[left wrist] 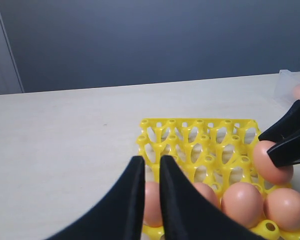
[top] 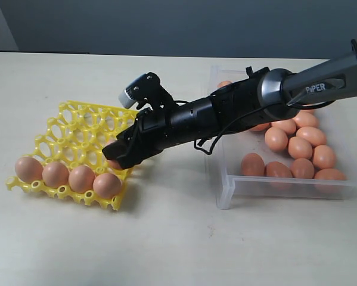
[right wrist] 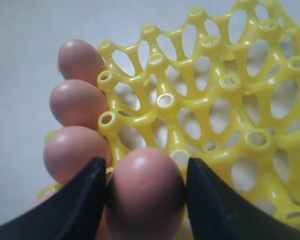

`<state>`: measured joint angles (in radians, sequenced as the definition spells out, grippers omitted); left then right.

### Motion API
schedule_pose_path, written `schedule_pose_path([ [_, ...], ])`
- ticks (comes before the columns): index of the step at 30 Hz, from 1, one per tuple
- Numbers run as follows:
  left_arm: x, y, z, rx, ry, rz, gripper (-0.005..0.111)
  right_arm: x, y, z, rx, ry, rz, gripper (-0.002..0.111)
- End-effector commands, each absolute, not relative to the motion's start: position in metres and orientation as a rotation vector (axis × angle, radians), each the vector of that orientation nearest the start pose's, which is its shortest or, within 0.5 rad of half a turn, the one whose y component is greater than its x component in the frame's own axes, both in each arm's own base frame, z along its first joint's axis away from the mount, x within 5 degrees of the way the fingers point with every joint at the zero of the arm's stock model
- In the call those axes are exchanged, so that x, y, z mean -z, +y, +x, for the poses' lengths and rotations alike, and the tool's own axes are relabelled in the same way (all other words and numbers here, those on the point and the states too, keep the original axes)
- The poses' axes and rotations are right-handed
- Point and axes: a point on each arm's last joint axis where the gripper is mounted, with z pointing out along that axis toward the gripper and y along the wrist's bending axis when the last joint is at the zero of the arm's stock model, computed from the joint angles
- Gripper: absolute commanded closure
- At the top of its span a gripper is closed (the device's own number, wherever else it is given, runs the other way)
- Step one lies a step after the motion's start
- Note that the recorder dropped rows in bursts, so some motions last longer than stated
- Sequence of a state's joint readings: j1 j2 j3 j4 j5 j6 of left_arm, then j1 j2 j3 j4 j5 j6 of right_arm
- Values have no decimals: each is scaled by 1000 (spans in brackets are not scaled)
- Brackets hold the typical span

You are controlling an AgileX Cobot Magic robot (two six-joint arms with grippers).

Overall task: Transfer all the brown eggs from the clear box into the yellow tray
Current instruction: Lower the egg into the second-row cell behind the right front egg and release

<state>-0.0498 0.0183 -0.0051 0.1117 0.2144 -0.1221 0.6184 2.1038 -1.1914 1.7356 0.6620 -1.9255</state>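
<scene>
A brown egg (right wrist: 144,195) is clamped between the two fingers of the right gripper (top: 114,159), which is held low over the yellow tray (top: 77,128), at the lattice corner nearest the clear box (top: 226,190). The main risk is judged to be an off-centre release: if the fingers are parted while the egg sits above a post or a rib and not above a cup, it could be tipped out, rolled off the tray edge onto the table (top: 166,238) and cracked. A second risk is posed by the seated eggs (top: 81,178) just beside one finger. That neighbouring egg could be nudged as the fingers spread, or the light tray could be dragged if a rib is caught. The left gripper (left wrist: 152,165) is seen with its jaws drawn almost together and nothing between them, held back and high, well away from the same row. By count: one tray, one box, four eggs seated in one row, a fifth in the grip. About a dozen loose eggs (top: 300,148) are left in the box back along the right arm, and others may be hidden by that arm.
</scene>
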Motion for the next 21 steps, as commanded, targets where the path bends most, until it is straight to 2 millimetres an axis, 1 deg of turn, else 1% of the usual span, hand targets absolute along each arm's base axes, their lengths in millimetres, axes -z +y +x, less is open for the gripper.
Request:
schedule_pose_path([
  [1,-193,-1,58,27,1715,17,95,-128,288,310,-985,1961,-1170,106],
  [2,-193,-1,58,27,1715,17,95,-125,289,309,-995,1963,-1173,105],
  [3,-193,-1,58,27,1715,17,95,-123,289,309,-1009,1964,-1176,102],
  [5,-193,-1,58,27,1715,17,95,-119,290,307,-1032,1967,-1183,93],
  [8,-193,-1,58,27,1715,17,95,-113,291,306,-1036,1980,-1189,72],
  [11,-193,-1,58,27,1715,17,95,-112,291,306,-1034,1984,-1189,62],
  [16,-193,-1,58,27,1715,17,95,-115,292,306,-1033,1976,-1188,62],
  [21,-193,-1,58,27,1715,17,95,-126,297,312,-1039,1928,-1188,62],
])
